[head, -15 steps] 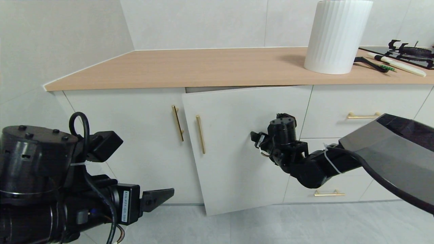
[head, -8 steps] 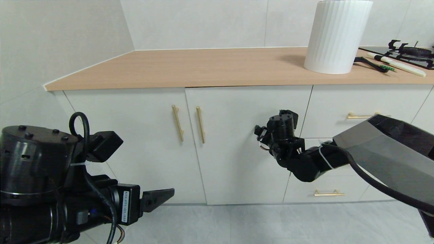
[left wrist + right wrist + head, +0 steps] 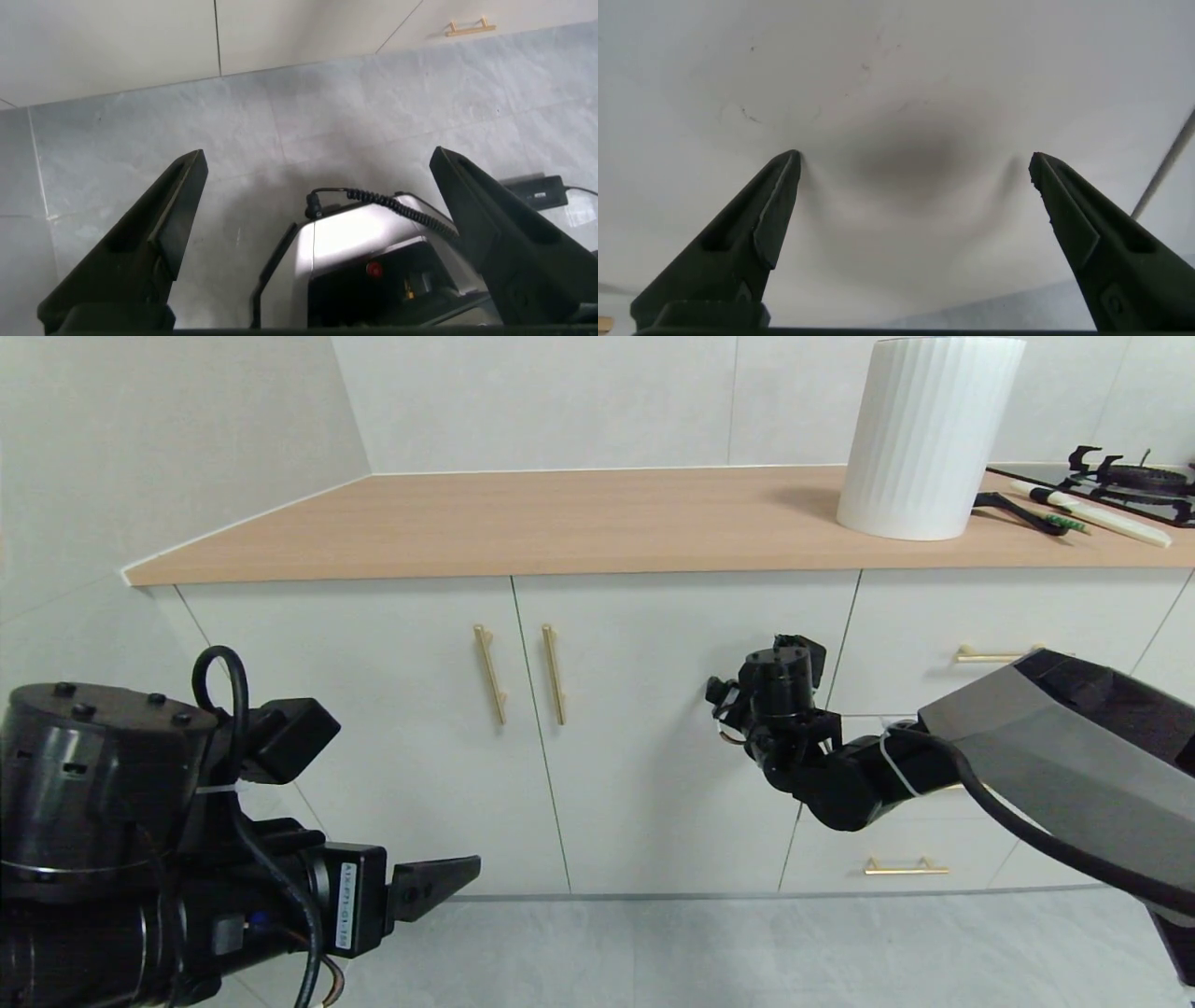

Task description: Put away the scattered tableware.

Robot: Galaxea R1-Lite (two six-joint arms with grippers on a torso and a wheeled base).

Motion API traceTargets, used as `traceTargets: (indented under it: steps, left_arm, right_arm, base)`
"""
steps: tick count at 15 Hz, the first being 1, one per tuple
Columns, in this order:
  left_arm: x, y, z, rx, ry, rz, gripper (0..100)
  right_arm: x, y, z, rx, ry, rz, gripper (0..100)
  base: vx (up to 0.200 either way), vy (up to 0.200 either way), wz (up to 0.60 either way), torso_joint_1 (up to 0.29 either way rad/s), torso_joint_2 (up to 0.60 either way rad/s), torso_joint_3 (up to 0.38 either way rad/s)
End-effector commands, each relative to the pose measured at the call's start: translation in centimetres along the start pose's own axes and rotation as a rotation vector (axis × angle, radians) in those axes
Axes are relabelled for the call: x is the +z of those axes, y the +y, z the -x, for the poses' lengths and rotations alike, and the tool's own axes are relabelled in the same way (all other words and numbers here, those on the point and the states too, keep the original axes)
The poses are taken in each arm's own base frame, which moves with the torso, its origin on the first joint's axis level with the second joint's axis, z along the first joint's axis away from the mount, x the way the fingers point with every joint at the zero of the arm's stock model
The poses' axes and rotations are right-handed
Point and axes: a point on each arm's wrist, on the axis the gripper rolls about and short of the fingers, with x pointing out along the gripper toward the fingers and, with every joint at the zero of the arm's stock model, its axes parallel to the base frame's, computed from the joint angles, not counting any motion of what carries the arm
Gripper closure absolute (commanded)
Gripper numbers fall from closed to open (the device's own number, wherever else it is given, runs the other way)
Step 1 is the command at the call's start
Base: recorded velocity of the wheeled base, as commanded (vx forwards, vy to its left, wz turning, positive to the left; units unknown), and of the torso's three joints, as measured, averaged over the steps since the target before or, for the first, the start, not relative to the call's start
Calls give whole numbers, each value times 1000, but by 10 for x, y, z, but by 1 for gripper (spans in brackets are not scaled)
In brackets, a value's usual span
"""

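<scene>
The right tool (image 3: 721,702) was held spread wide and empty, tips against the shut cabinet door (image 3: 653,756); the left tool (image 3: 434,885), likewise wide, was seen low over the floor. The scattered utensils (image 3: 1074,513) were found up on the surface (image 3: 523,523), right of the white ribbed canister (image 3: 920,439), laid slantwise, nearer the right arm

Soft, even light fills the kitchen, seemingly from overhead. The tall white ribbed cylinder (image 3: 924,439) throws a faint shadow to its left across the pale wooden countertop (image 3: 523,523). On the flat white cabinet door (image 3: 896,56), a dark, diffuse shadow sits between the spread fingers of the right gripper (image 3: 914,157). The grey floor tiles (image 3: 308,121) show a soft shadow between the left gripper's fingers. The countertop's front edge bows slightly with wide-angle distortion.
</scene>
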Motion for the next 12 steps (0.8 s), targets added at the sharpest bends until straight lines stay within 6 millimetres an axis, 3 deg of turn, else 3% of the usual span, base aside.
traceTargets:
  steps: [1, 3, 6, 7, 8, 9, 10, 11, 12]
  left_arm:
    - [0, 0, 0, 0, 1, 0, 0]
    - [1, 0, 1, -2, -5, 1, 0]
    - [1, 1, 9, -9, -28, 0, 0]
    - [0, 1, 12, -8, -35, -13, 0]
    - [-4, 6, 25, 31, -79, -32, 0]
    - [-4, 8, 34, 71, -130, -20, 0]
    - [-6, 12, 46, 128, -191, -3, 0]
    - [-11, 16, 53, 167, -223, 9, 0]
    - [-21, 22, 66, 228, -277, 30, 0]
  right_arm:
    - [4, 0, 4, 0, -1, 1, 0]
    - [21, -1, 22, 18, 4, 0, 0]
    - [67, 2, 62, 76, -43, 25, 0]
    - [87, 0, 84, 91, -72, 40, 0]
    - [119, -9, 125, 116, -116, 39, 0]
    - [136, -20, 155, 133, -143, 39, 0]
    - [147, -35, 186, 140, -163, 70, 0]
    - [151, -48, 204, 135, -174, 104, 0]
    - [159, -76, 238, 118, -210, 140, 0]
  base:
    - [0, 0, 0, 0, 0, 0]
    - [0, 0, 0, 0, 0, 0]
    - [0, 0, 0, 0, 0, 0]
    - [0, 0, 0, 0, 0, 0]
    - [0, 0, 0, 0, 0, 0]
    - [0, 0, 0, 0, 0, 0]
    - [0, 0, 0, 0, 0, 0]
    - [0, 0, 0, 0, 0, 0]
    - [0, 0, 0, 0, 0, 0]
